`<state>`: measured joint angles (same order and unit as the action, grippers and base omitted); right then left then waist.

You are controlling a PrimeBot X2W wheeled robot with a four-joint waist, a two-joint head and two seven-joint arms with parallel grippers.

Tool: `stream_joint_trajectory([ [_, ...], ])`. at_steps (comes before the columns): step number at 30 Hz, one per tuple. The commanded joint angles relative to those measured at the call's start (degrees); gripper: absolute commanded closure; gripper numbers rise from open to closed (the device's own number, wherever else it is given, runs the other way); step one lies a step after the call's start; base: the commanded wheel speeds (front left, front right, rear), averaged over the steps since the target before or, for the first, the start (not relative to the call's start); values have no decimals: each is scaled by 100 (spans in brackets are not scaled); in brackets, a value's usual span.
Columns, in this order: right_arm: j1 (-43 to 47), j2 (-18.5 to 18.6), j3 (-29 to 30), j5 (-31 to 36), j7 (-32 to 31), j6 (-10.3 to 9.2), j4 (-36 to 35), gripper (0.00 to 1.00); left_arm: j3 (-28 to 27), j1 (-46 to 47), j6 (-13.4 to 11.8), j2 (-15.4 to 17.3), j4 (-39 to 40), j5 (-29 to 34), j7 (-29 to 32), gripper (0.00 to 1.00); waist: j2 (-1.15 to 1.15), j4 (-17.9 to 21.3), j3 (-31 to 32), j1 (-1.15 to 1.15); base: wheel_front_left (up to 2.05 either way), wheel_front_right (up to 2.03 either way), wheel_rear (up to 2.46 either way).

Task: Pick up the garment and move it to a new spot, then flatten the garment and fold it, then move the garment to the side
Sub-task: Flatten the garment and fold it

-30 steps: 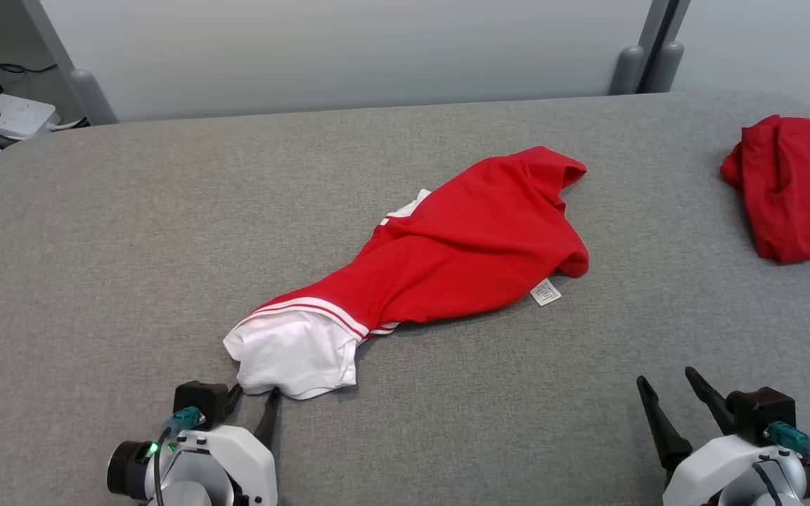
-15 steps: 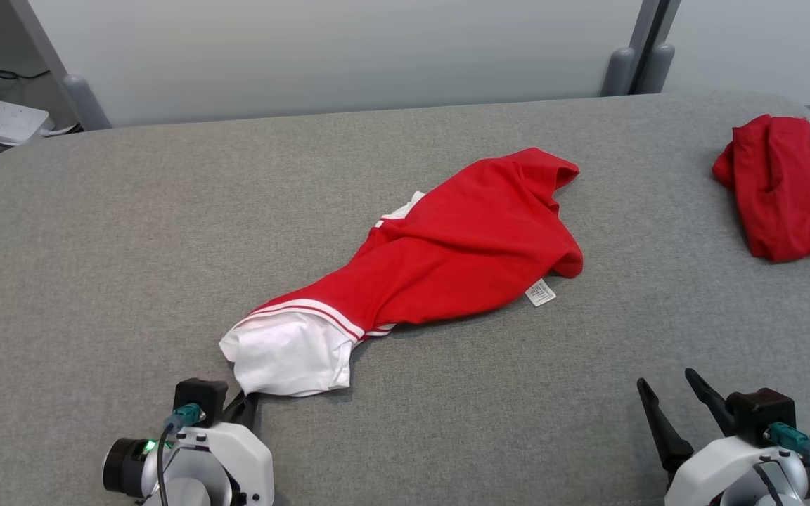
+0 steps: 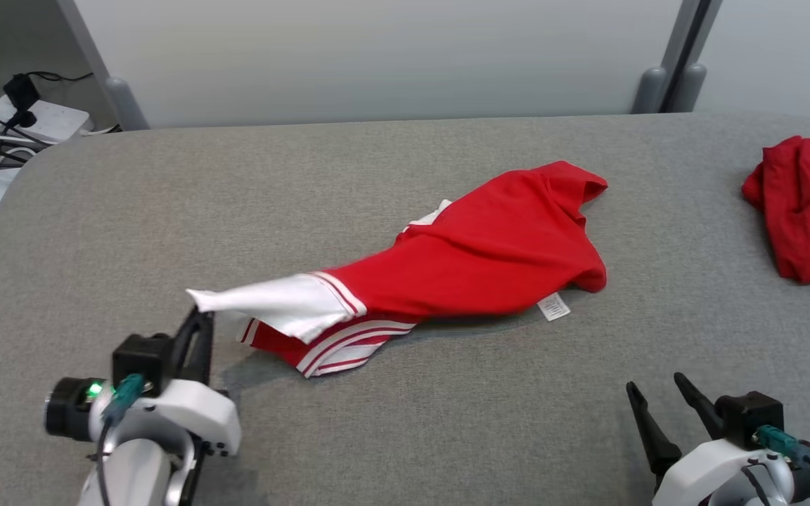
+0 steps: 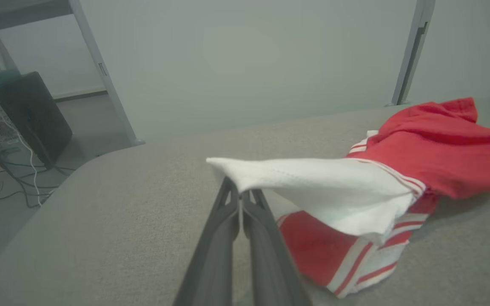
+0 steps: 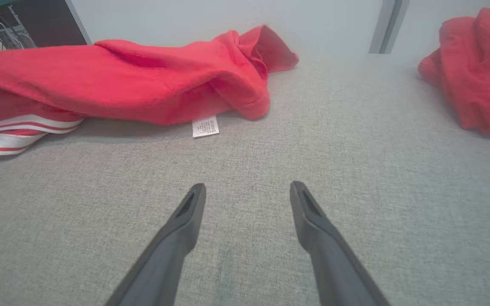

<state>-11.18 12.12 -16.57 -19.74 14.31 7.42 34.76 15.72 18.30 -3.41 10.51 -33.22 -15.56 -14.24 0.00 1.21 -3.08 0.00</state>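
On the grey bench (image 3: 95, 232), mid-surface — item one: garment (image 3: 503, 246), red body, white panel, red-and-white striped trim. It lies crumpled along a diagonal, its red bulk resting on the top toward the far right, well apart from every edge. A white care label (image 3: 554, 306) lies flat at its near side.

Item two: left end effector (image 3: 196, 320), fingers pressed together, pinching the tip of the garment's white corner (image 3: 271, 303). That corner is held off the surface, stretched taut into a point. The striped hem (image 3: 338, 351) droops beneath it and touches the bench.

Item three: right end effector (image 3: 655, 383), at the near right, fingers spread wide, holding nothing, pointing over bare bench toward the care label.

Item four: second red cloth (image 3: 809, 204), bunched at the far right, close to the bench's right edge, well apart from the garment.

Edges: the far edge runs straight along a pale partition (image 3: 377, 56). The far left corner is rounded, with a power strip (image 3: 43, 116) and cables beyond it, off the bench. Two grey posts (image 3: 651, 88) stand behind the far edge.

Open room: broad bare surface left of and beyond the pinched corner; a bare strip along the near side between the two end effectors; a bare band between the garment and the second red cloth.
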Motion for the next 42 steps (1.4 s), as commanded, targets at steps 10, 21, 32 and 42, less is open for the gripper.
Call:
stream_joint_trajectory([
  [10,-476,-240,-463,-395,65,7,308,0,-708,-782,-774,905,2954,212,483,100,0,-294,-21,0,0,0,0],
  [21,-2016,-181,-2101,-205,46,7,1532,0,-436,-694,-747,785,3476,214,704,100,0,-649,-438,0,0,0,0],
  [32,-2731,-277,-2452,-80,67,7,2360,100,-246,-418,-633,669,3322,190,458,100,0,-920,-539,0,0,0,0],
  [42,-2026,940,-1572,-368,68,7,94,100,-318,-554,-614,839,4495,147,359,100,0,-612,-88,0,0,0,0],
])
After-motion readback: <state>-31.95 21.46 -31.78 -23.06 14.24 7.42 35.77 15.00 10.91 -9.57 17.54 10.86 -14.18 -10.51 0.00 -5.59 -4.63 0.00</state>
